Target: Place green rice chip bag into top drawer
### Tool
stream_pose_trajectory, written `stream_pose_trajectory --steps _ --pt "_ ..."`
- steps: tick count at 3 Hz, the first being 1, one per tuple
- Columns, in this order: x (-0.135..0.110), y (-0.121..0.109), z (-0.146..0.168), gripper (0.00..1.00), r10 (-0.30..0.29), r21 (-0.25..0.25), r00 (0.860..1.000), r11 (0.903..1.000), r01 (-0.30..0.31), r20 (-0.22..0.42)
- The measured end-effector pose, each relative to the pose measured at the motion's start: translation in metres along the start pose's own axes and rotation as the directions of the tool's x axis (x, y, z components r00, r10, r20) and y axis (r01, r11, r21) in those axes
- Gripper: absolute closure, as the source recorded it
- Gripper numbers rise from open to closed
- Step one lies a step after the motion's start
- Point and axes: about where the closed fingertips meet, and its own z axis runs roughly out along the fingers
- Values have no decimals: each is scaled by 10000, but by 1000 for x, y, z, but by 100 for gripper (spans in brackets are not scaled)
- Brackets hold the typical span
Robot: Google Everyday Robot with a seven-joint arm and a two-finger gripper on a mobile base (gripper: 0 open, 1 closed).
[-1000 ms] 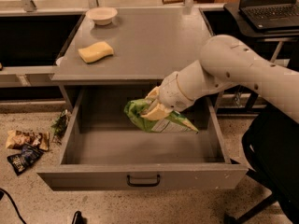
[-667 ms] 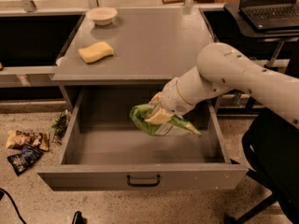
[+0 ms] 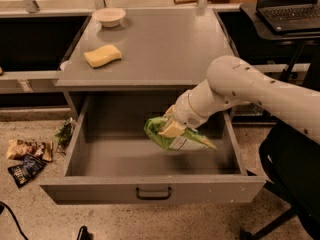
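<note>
Gripper [image 3: 170,128]: over the open drawer's middle, fingers opening at the bag's upper edge.
Bag [image 3: 186,142]: green, tilted under the gripper, inside the drawer's outline above its floor.
Drawer [image 3: 95,191]: pulled fully out.
Sponge [image 3: 102,55], bowl [image 3: 109,16]: on the tabletop.

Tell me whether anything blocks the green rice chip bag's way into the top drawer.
Nothing visible does. The tool is releasing the green rice chip bag over the open top drawer, right of its centre.
</note>
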Motion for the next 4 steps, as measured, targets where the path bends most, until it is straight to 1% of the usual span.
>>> stream_pose_trajectory --steps 1,2,3,4 --pt "9 -3 4 39 287 -80 9995 9996 -286 151" --pt "9 -5 2 15 464 -115 9975 9989 -459 525" --pt "4 -6 -7 0 461 -44 9937 9989 -459 1026" --pt "-11 0 -35 0 252 139 9881 9995 -276 1520"
